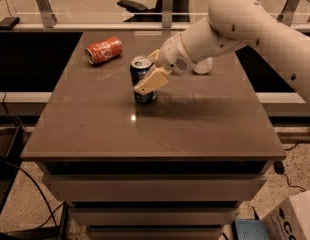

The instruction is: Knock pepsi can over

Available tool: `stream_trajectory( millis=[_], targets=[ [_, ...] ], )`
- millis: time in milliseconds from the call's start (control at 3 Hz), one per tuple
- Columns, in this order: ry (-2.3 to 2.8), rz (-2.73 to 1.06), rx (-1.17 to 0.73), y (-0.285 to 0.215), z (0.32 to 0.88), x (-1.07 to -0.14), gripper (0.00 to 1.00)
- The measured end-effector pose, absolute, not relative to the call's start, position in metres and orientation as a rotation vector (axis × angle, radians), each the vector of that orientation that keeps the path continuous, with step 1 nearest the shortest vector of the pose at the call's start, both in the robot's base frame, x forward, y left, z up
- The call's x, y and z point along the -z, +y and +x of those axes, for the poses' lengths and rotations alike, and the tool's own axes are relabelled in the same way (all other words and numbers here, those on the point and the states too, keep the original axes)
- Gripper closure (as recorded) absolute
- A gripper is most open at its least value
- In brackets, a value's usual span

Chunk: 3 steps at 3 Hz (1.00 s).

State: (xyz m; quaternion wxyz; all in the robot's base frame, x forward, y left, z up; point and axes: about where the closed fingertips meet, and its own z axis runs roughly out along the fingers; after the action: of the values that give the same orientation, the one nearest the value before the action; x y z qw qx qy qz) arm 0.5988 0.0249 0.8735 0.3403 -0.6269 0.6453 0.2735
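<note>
The pepsi can (142,74) stands upright near the middle of the brown table (155,129), dark blue with a silver top. My gripper (151,74) reaches in from the right and sits against the can's right side, with one cream finger (152,81) crossing in front of the can's middle. The other finger is behind the can's top right. The can's lower part shows below the finger.
An orange-red soda can (104,50) lies on its side at the table's back left. A white round object (202,66) sits behind my arm at the back right. A cardboard box (295,219) stands on the floor at the lower right.
</note>
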Motion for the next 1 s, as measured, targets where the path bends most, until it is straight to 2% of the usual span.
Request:
stream_trajectory(
  millis=[333, 1000],
  targets=[
    [1.677, -1.619, -0.704, 0.020, 0.603, -0.879, 1.00],
    [1.693, -1.665, -0.624, 0.008, 0.606, -0.892, 1.00]
  ],
)
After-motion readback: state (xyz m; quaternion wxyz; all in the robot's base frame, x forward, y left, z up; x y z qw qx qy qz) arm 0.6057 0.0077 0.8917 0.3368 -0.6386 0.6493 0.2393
